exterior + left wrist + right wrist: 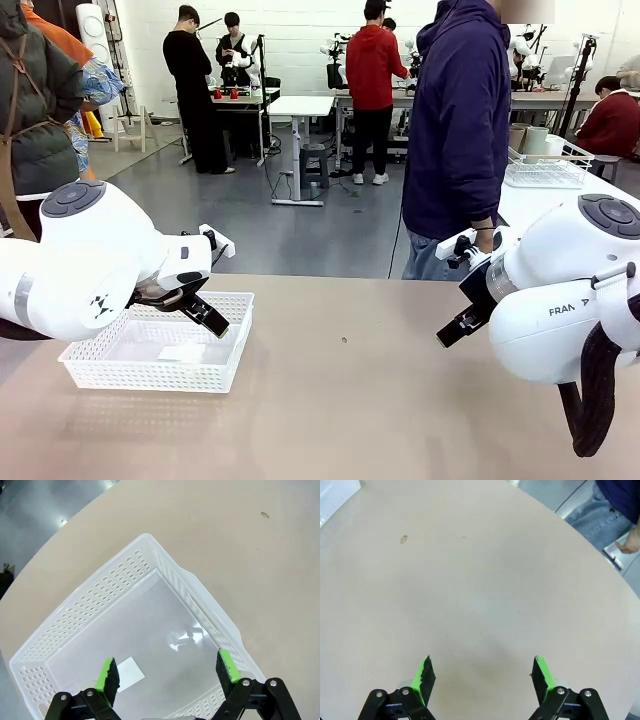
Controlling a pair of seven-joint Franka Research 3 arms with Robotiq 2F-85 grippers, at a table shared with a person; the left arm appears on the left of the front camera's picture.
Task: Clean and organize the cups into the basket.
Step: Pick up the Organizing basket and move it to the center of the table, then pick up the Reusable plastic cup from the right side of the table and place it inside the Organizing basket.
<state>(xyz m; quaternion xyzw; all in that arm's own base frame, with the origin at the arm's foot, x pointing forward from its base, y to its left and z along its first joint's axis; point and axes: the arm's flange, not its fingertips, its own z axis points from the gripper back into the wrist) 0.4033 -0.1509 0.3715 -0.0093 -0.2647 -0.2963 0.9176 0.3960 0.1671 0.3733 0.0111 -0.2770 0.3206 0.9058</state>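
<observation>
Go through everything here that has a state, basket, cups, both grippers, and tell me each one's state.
White basket: upright on the table, no cups inside, a white slip on its floor.
Cups: upright in the wire basket, far right.
Left gripper: fingers open, above the white basket, holding nothing.
Right gripper: fingers open, above the table, holding nothing.

The basket [117, 575] runs off the left wrist view's bottom edge; far cups [536, 140], perhaps three, overlap.
</observation>
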